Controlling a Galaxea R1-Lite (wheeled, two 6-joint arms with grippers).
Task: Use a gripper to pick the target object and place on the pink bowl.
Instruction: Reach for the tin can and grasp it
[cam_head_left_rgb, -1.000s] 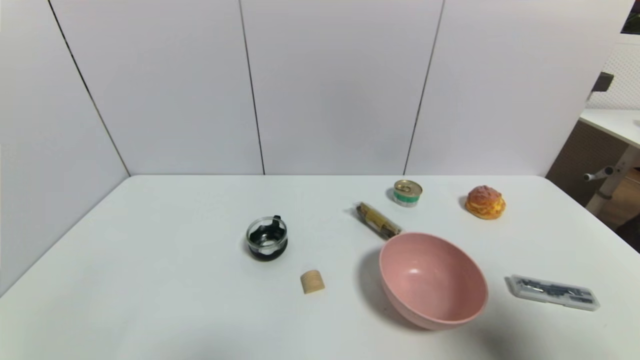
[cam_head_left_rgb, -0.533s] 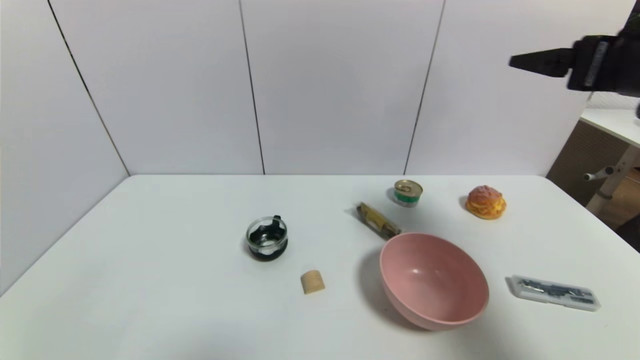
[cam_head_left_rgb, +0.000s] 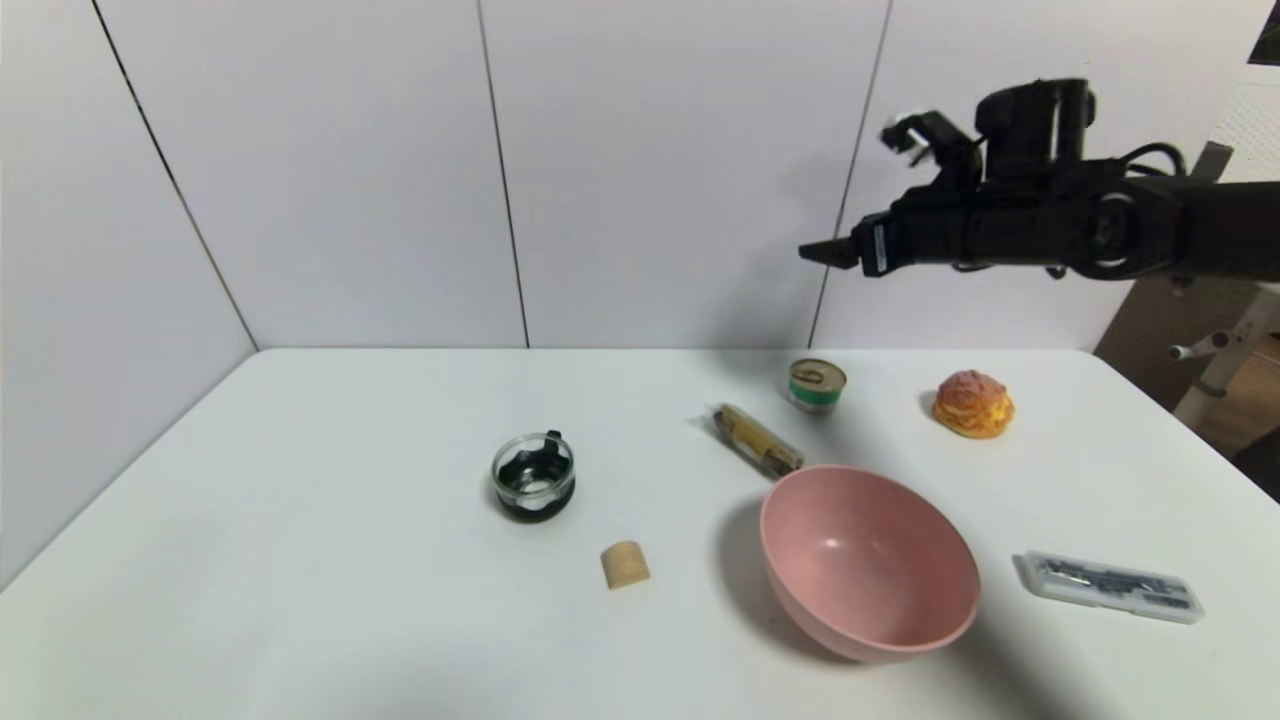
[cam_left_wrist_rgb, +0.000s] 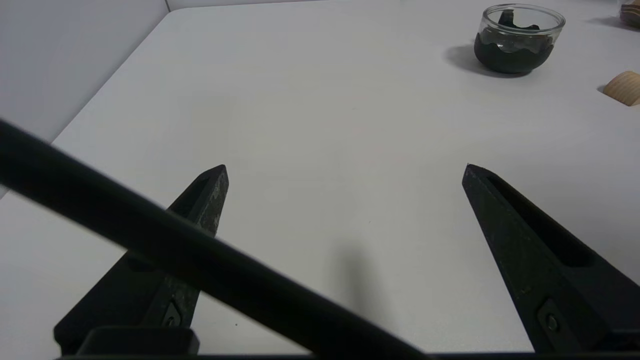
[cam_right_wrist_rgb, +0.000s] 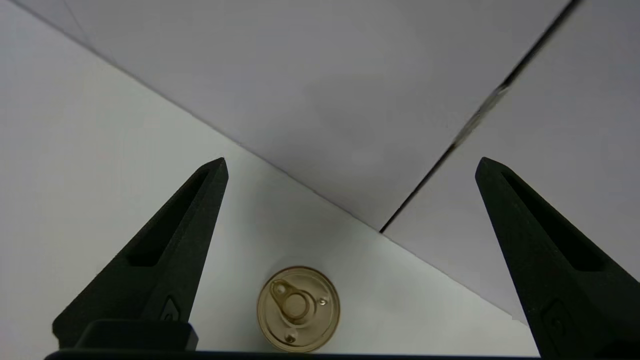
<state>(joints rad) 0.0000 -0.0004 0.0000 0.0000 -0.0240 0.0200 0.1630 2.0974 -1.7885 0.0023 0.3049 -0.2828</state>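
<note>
The left gripper (cam_left_wrist_rgb: 345, 172) is parked over the bench's left part, its jaws wide apart with nothing between them.

The pink bowl (cam_head_left_rgb: 868, 560) sits toward the bench's near edge, right of centre, mouth up and bare inside, ready to receive. A clear case of small tools (cam_head_left_rgb: 1112, 588) lies to its right, nearer the right edge. The cork piece (cam_head_left_rgb: 625, 565) and glass cup (cam_head_left_rgb: 534, 477) rest left of the bowl; a wrapped brown bundle (cam_head_left_rgb: 757, 441) lies just beyond its rim.

The pull-tab tin can (cam_head_left_rgb: 816, 386), the thing to be moved, stands upright near the far edge, left of the bread bun (cam_head_left_rgb: 972, 404). The right gripper (cam_right_wrist_rgb: 352, 160) hangs above that edge, spread wide and holding nothing, presumably so the jaws can pass either side of the can once lowered.
</note>
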